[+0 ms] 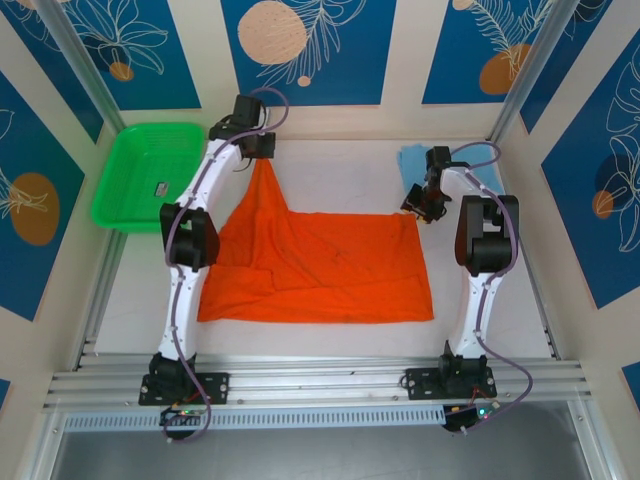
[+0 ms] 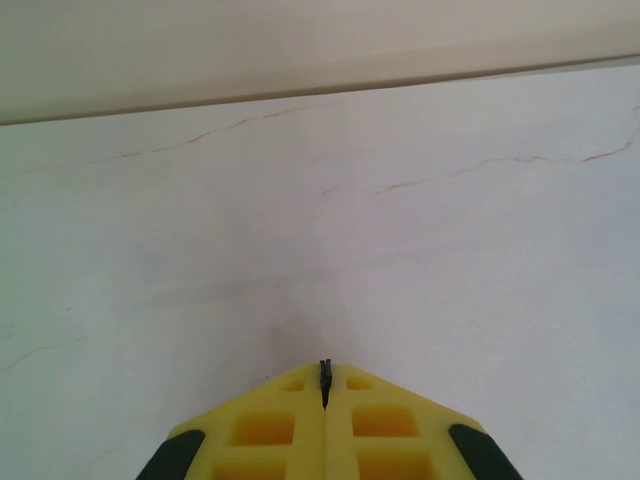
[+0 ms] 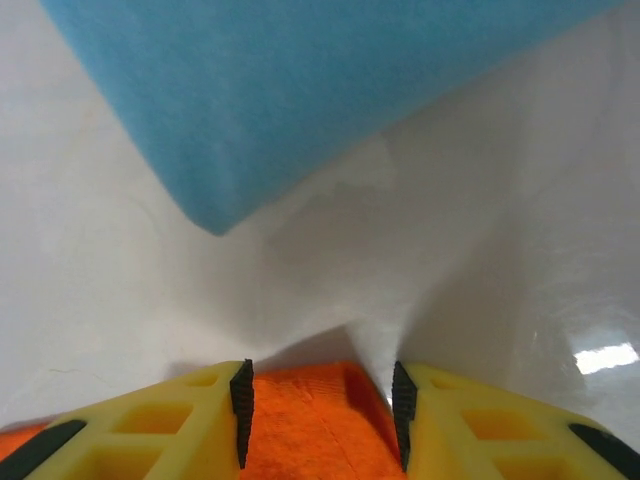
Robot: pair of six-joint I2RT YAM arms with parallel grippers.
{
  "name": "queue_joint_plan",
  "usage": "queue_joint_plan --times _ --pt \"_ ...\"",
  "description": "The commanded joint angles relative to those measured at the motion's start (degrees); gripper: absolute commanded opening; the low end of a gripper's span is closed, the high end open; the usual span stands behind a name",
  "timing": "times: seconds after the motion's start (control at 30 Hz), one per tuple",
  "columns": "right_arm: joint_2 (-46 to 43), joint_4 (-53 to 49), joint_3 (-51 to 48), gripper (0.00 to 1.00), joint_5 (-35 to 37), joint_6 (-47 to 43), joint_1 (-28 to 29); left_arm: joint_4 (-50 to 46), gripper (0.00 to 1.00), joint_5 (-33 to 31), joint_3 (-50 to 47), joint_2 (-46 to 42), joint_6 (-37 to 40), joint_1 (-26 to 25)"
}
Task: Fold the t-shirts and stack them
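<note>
The orange t-shirt (image 1: 320, 265) lies spread across the middle of the table. One corner of it is drawn into a narrow peak that runs up to my left gripper (image 1: 258, 152) at the back. In the left wrist view that gripper (image 2: 323, 375) is shut, with no cloth showing past its tips. My right gripper (image 1: 420, 207) is at the shirt's far right corner. Its jaws (image 3: 320, 385) stand open with the orange cloth (image 3: 310, 430) lying loose between them. The folded sky-blue t-shirt (image 1: 412, 160) lies just beyond, also large in the right wrist view (image 3: 300, 90).
A bright green plastic basket (image 1: 145, 175) sits at the back left, beside the left arm. The table's back wall (image 2: 300, 50) is close ahead of the left gripper. A metal rail (image 1: 320, 385) runs along the near edge.
</note>
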Motion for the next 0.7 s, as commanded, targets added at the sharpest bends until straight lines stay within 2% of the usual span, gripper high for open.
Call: queue_joint_plan --times 0.0,0.1,0.23,0.4,0.67 --pt "1.3 -2.7 2.1 0.40 1.0 -1.2 0.7 -1.5 0.00 -2.9 0.5 2.2 -0.1 0.9" --pt "2.6 -3.5 3.8 0.34 1.6 -1.8 0.9 -1.5 0.00 -2.7 0.5 2.5 -0.8 1.4" --pt "3.7 -3.3 5.0 0.15 0.5 -1.8 1.1 -1.6 0.00 -2.5 0.4 2.6 -1.3 1.7" --pt "3.4 -3.3 4.6 0.00 0.3 -1.8 0.9 -1.4 0.00 -1.3 0.4 2.2 -2.0 1.9" --pt "-5.7 3.8 -2.3 0.00 -1.1 1.3 -1.8 0.1 0.00 3.3 0.3 1.2 -3.0 2.0"
